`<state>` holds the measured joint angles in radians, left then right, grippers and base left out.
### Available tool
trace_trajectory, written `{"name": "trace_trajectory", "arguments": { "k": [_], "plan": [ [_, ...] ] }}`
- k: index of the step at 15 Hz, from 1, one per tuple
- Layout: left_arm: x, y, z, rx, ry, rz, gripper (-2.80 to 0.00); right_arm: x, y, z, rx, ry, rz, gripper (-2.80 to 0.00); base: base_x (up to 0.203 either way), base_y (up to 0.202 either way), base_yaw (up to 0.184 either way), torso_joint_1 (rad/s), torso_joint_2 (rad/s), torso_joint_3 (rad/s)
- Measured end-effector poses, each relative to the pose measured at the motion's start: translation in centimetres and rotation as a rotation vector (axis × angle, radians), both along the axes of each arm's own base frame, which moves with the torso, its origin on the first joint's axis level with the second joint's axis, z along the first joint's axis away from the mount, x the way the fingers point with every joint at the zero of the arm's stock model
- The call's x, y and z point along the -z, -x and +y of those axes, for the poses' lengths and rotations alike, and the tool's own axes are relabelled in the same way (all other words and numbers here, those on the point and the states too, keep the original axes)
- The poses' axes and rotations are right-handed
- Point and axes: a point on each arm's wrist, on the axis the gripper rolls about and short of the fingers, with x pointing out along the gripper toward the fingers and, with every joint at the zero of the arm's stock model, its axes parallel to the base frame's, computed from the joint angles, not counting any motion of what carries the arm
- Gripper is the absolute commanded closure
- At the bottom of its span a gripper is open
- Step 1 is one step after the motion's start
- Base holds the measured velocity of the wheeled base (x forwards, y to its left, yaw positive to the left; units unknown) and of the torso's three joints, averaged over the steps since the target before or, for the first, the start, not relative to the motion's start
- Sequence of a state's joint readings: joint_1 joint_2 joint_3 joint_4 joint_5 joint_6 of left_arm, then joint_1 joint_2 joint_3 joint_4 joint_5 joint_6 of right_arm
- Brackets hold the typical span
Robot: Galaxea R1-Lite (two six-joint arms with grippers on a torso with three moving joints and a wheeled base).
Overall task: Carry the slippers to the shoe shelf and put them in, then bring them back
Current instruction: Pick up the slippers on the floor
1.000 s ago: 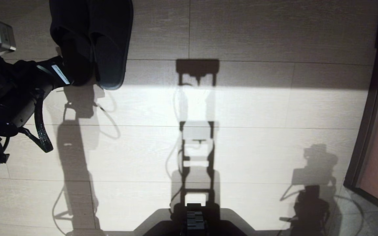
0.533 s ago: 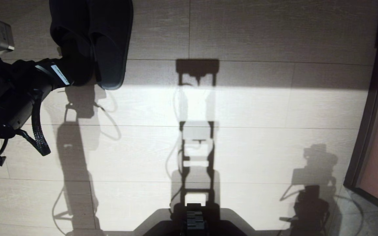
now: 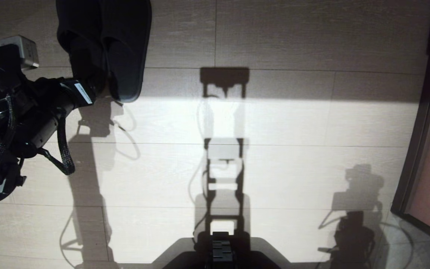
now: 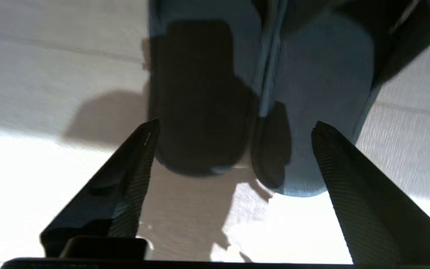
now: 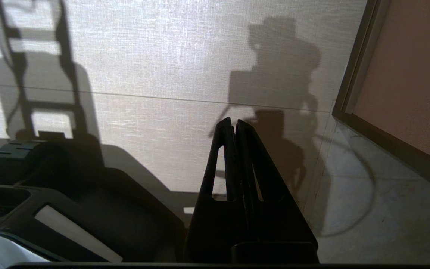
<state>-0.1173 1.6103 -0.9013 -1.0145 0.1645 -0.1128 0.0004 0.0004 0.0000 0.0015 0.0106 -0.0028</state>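
Two slippers (image 3: 105, 45) on floor (image 3: 274, 37), left pincer (image 4: 233, 129) spread

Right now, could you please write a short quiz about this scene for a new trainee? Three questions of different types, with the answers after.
1. True or false: the left end effector is shut on the slippers.
2. Where are the slippers lying?
A. on the floor
B. on a shelf
C. in a box
3. Fill in: the fingers of the right end effector are pressed ____.

Key:
1. False. Its fingers stand wide apart, one on each side of the heel ends.
2. A
3. together
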Motion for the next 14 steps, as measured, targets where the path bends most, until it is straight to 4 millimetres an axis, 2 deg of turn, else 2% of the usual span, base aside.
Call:
{"name": "trace_trajectory", "arguments": {
  "k": [5,14],
  "plan": [
    [0.8,-0.7,-0.6,0.015,0.019,0.038,-2.80,0.0,0.0,0.0,0.000,0.000,0.000,0.00,0.000,0.000,0.000,0.000,0.00,0.000],
    [-0.8,-2.4,-1.1,0.027,0.047,-0.019,-2.80,0.0,0.0,0.0,-0.001,0.000,0.000,0.00,0.000,0.000,0.000,0.000,0.00,0.000]
  ]
}}
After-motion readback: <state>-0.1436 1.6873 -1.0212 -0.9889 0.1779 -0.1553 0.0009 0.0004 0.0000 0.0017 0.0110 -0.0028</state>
